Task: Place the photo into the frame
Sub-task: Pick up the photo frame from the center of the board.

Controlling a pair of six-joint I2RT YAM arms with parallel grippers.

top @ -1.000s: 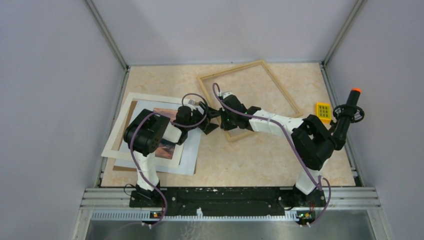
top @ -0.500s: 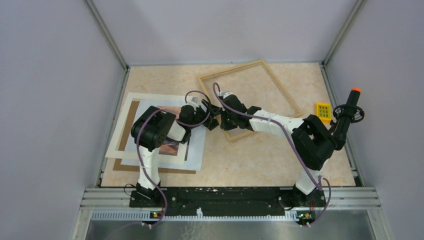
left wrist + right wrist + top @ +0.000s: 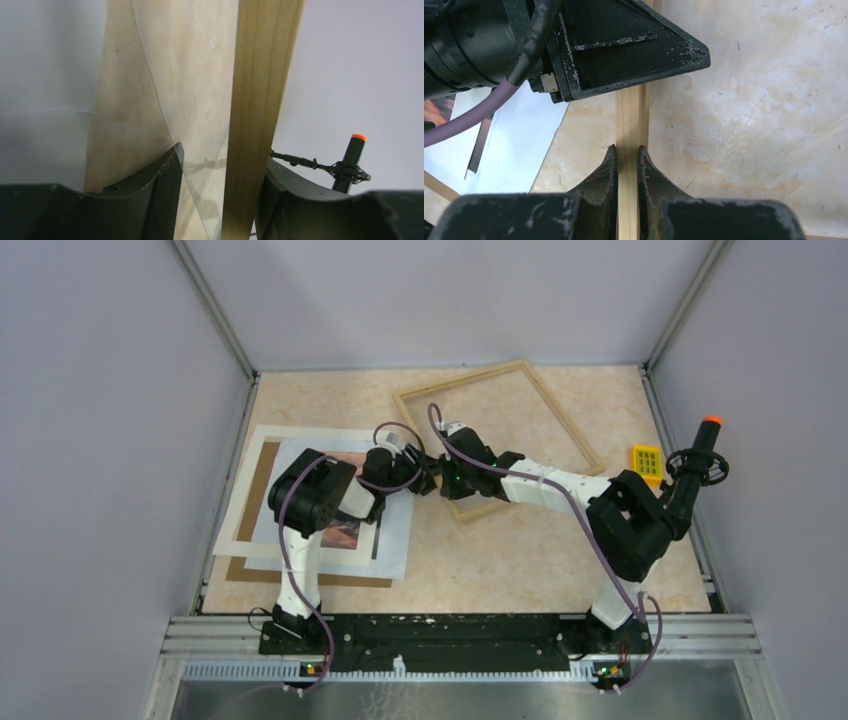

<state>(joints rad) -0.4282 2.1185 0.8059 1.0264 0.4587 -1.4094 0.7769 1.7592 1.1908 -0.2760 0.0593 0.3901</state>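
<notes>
The frame point(image 3: 560, 420), thin light wood, lies askew at the back middle of the table. My right gripper point(image 3: 447, 483) is shut on its near-left rail point(image 3: 629, 125), fingers point(image 3: 609, 165) pressed on both sides. My left gripper point(image 3: 425, 478) meets it from the left and straddles the same rail point(image 3: 260, 100). Its jaws are still apart, with a gap between the left finger point(image 3: 165, 200) and the wood. The photo point(image 3: 345, 532), orange-pink and dark, lies under the left arm, mostly hidden, inside the white mat point(image 3: 250, 490).
A pale sheet point(image 3: 395, 540) and a brown backing board point(image 3: 300, 578) lie under the mat at the left. A clear pane edge point(image 3: 150, 95) shows beside the rail. A yellow block point(image 3: 646, 462) and an orange-tipped black handle point(image 3: 700, 455) stand at the right wall.
My left gripper has shifted a little at the frame rail, and its jaws have narrowed around it. The right gripper has kept its grip on the frame.
</notes>
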